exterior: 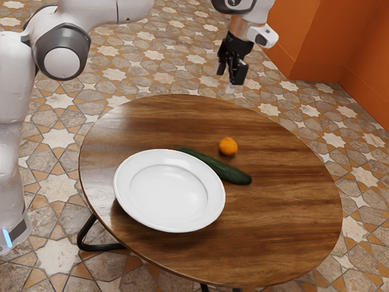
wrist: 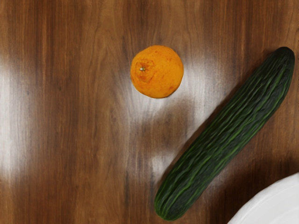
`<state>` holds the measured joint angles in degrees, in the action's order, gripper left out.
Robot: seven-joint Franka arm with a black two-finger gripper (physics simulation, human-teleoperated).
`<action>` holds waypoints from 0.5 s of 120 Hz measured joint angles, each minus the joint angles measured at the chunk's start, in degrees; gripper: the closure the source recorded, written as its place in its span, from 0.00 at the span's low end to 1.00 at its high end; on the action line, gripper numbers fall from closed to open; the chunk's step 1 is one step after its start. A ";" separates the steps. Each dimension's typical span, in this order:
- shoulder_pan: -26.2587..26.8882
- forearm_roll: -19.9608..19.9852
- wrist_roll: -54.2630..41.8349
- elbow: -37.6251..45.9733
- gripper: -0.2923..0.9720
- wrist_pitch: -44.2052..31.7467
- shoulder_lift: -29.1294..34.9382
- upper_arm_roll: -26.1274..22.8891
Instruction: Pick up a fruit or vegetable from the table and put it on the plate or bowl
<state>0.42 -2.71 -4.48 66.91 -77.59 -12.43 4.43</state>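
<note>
A small orange (exterior: 228,146) sits on the round wooden table (exterior: 285,207), just beyond a dark green cucumber (exterior: 216,166) that lies slantwise. A white plate (exterior: 169,190) rests toward the exterior view's left of the cucumber, its rim close to one end of it. My black gripper (exterior: 233,76) hangs open high above the table's far edge, well above the orange, with nothing between its fingers. In the wrist view the orange (wrist: 157,71) lies beside the cucumber (wrist: 229,135), and the plate's rim (wrist: 275,205) shows past the cucumber.
The table stands on a patterned tile floor (exterior: 182,48). Orange walls (exterior: 340,36) rise at the exterior view's upper right. My white arm's base (exterior: 15,121) stands at the exterior view's left. Bare wood stretches across the table's right and front.
</note>
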 joint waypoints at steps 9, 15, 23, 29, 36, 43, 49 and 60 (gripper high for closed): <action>0.00 -0.02 -0.21 -0.01 0.23 -0.87 0.00 0.03; 0.31 -0.62 -0.25 -0.99 0.23 -1.27 -0.05 -0.14; 0.87 -1.40 -0.40 -4.88 0.23 -1.69 -1.94 -1.06; 0.49 -1.82 -1.30 -5.57 0.23 -2.20 -4.01 -1.14; -2.18 -2.10 -3.08 -4.15 0.23 -3.22 -4.92 -1.15; -4.66 -2.15 -5.04 -0.70 0.23 -5.25 -4.70 -1.15; -5.39 -2.14 -6.84 4.68 0.23 -7.96 -2.70 -1.16; -5.95 -1.26 -9.97 8.83 0.23 -12.15 -1.66 -1.25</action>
<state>-5.53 -3.98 -14.45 75.74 -89.74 -14.09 3.18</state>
